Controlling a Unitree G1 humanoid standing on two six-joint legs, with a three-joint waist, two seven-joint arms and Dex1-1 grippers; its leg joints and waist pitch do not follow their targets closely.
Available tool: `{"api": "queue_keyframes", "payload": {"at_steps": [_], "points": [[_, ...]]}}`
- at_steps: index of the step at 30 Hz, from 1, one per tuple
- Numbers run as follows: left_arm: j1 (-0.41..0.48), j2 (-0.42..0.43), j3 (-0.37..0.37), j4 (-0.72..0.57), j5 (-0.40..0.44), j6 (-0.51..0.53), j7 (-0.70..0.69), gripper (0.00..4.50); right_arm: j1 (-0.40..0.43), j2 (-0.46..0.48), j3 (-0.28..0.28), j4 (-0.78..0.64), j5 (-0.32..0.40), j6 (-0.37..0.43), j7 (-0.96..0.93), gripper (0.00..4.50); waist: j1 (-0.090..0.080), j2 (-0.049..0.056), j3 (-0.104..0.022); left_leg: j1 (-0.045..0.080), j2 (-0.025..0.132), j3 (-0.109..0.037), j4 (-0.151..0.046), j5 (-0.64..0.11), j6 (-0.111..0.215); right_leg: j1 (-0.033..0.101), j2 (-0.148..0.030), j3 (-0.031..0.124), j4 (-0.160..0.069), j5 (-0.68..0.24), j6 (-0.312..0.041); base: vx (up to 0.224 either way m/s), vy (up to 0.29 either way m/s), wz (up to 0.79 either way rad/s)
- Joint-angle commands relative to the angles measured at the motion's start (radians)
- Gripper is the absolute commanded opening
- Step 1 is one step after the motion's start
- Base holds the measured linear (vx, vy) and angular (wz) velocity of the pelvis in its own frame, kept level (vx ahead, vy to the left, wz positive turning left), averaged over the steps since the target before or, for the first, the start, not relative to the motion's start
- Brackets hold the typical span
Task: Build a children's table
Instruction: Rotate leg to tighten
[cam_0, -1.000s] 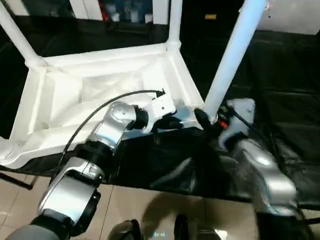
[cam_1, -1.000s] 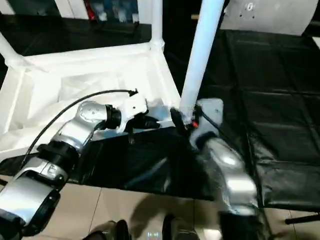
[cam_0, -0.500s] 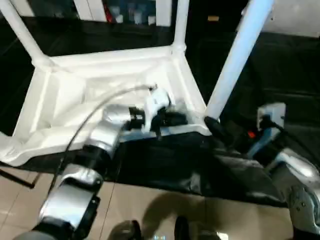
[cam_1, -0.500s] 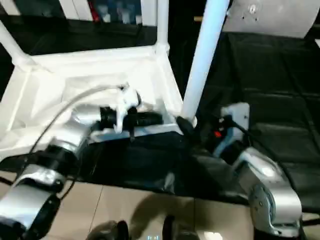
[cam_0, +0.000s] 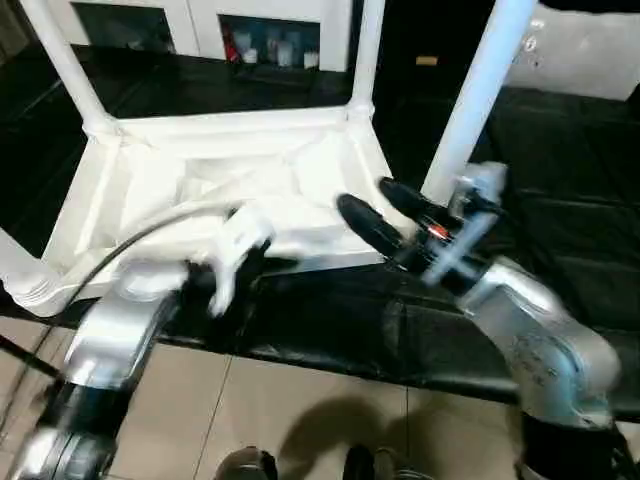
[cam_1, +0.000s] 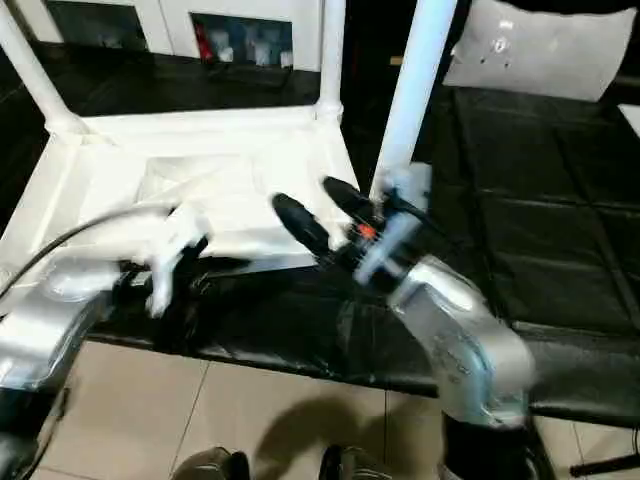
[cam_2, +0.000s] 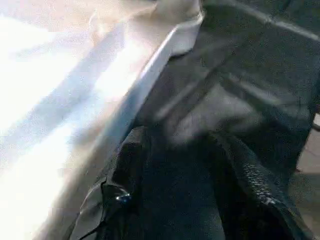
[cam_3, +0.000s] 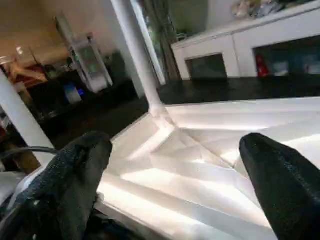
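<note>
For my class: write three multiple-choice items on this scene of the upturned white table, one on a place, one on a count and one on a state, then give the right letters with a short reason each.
1. Where does the children's table lie?
A. on the black mat
B. on the tiled floor
C. on top of the white cabinet

2. How many legs stand in the table's corner sockets in the head views?
A. one
B. two
C. at least three

3. How does the right gripper stand?
A. shut on a leg
B. open, holding nothing
C. shut on the table's rim

Answers:
1. A: the black mat spreads under the upturned table.
2. C: three legs rise from the corners, and a fourth corner sits at the picture's edge.
3. B: its two black fingers are spread apart with nothing between them.
</note>
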Motion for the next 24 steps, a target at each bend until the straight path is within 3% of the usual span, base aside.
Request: {"api": "queue_keyframes", "payload": {"at_steps": [1,2,3,4,5,6,7,9,11,15,18,21,22,23,24], "points": [[0.053,-0.039,0.024,-0.098,0.045,0.075,0.108,2.33,-0.043,0.014,0.064,0.114,-0.113,-0.054,-0.056,4.5,0.0,0.016,-0.092,0.006,0.104,-0.046,-0.067,-0.077,0.035,0.061,-0.131,0.099,-0.096,-0.346,-0.073,0.0,0.0,0.0],[0.053,-0.039,0.024,-0.098,0.045,0.075,0.108,2.47,-0.043,0.014,0.064,0.114,-0.113,-0.054,-0.056,4.5,-0.004,0.016,-0.093,0.001,0.101,-0.046,-0.067,-0.079,0.033,0.064,-0.13,0.098,-0.097,-0.343,-0.078,0.0,0.0,0.0],[0.075,-0.073,0.044,-0.116,0.061,0.091,0.164,2.47,-0.07,0.026,0.073,0.173,-0.152,-0.08,-0.095,4.5,0.002,0.021,-0.093,0.005,0.097,-0.045,-0.066,-0.088,0.037,0.064,-0.131,0.098,-0.103,-0.359,-0.071,0.0,0.0,0.0],[0.096,-0.106,0.061,-0.127,0.086,0.089,0.221,2.47,-0.1,0.04,0.076,0.237,-0.192,-0.102,-0.146,4.5,-0.006,0.016,-0.094,0.0,0.098,-0.047,-0.065,-0.099,0.031,0.067,-0.131,0.096,-0.102,-0.367,-0.079,0.0,0.0,0.0],[0.126,-0.113,0.06,-0.146,0.119,0.088,0.285,2.47,-0.144,0.051,0.085,0.334,-0.248,-0.15,-0.209,4.5,-0.002,0.02,-0.097,0.005,0.097,-0.048,-0.062,-0.114,0.026,0.066,-0.132,0.093,-0.106,-0.397,-0.069,0.0,0.0,0.0],[0.141,-0.114,0.059,-0.147,0.138,0.101,0.313,2.47,-0.165,0.059,0.078,0.378,-0.258,-0.157,-0.234,4.5,-0.004,0.018,-0.093,0.004,0.087,-0.045,-0.062,-0.132,0.035,0.067,-0.126,0.09,-0.115,-0.439,-0.043,0.0,0.0,0.0],[0.153,-0.11,0.057,-0.156,0.143,0.124,0.336,2.47,-0.179,0.065,0.074,0.407,-0.261,-0.161,-0.248,4.5,-0.003,0.023,-0.095,0.01,0.089,-0.046,-0.061,-0.142,0.034,0.065,-0.127,0.09,-0.116,-0.451,-0.037,0.0,0.0,0.0],[0.178,-0.106,0.061,-0.162,0.139,0.141,0.357,2.47,-0.208,0.072,0.054,0.466,-0.276,-0.171,-0.302,4.5,-0.007,0.023,-0.098,0.01,0.092,-0.049,-0.063,-0.145,0.036,0.065,-0.121,0.086,-0.116,-0.44,-0.018,0.0,0.0,0.0],[0.212,-0.083,0.052,-0.175,0.139,0.146,0.354,2.47,-0.224,0.055,0.043,0.522,-0.3,-0.207,-0.326,4.5,-0.003,0.026,-0.11,0.009,0.102,-0.054,-0.064,-0.107,0.042,0.066,-0.123,0.09,-0.097,-0.324,-0.036,0.0,0.0,0.0],[0.227,-0.064,0.042,-0.144,0.178,0.163,0.379,2.47,-0.228,0.022,0.006,0.583,-0.333,-0.245,-0.369,4.5,-0.002,0.031,-0.113,0.004,0.11,-0.054,-0.064,-0.067,0.053,0.067,-0.124,0.096,-0.071,-0.173,-0.106,0.0,0.0,0.0],[0.211,-0.062,0.049,-0.107,0.188,0.157,0.419,2.47,-0.204,-0.046,-0.018,0.607,-0.357,-0.278,-0.357,4.5,0.001,0.03,-0.11,0.007,0.106,-0.05,-0.062,-0.1,0.044,0.069,-0.127,0.097,-0.077,-0.203,-0.111,0.0,0.0,0.0],[0.193,-0.062,0.053,-0.088,0.18,0.144,0.441,2.47,-0.196,-0.102,-0.047,0.632,-0.362,-0.3,-0.352,4.5,0.012,0.03,-0.109,0.014,0.107,-0.049,-0.062,-0.136,0.035,0.067,-0.126,0.096,-0.085,-0.258,-0.091,0.0,0.0,0.0],[0.184,-0.063,0.05,-0.078,0.181,0.135,0.446,2.47,-0.198,-0.137,-0.065,0.653,-0.364,-0.313,-0.347,4.5,0.017,0.028,-0.108,0.013,0.106,-0.05,-0.062,-0.145,0.035,0.068,-0.128,0.095,-0.087,-0.273,-0.087,0.0,0.0,0.0],[0.183,-0.063,0.05,-0.077,0.181,0.134,0.447,2.47,-0.198,-0.142,-0.068,0.656,-0.364,-0.315,-0.346,4.5,0.017,0.034,-0.108,0.014,0.104,-0.05,-0.062,-0.161,0.034,0.066,-0.126,0.092,-0.093,-0.293,-0.08,0.0,0.0,0.0],[0.176,-0.064,0.047,-0.069,0.182,0.127,0.451,2.47,-0.2,-0.169,-0.081,0.675,-0.367,-0.328,-0.342,4.5,0.017,0.031,-0.107,0.014,0.103,-0.049,-0.061,-0.166,0.037,0.066,-0.127,0.092,-0.095,-0.301,-0.076,0.0,0.0,0.0]]}}
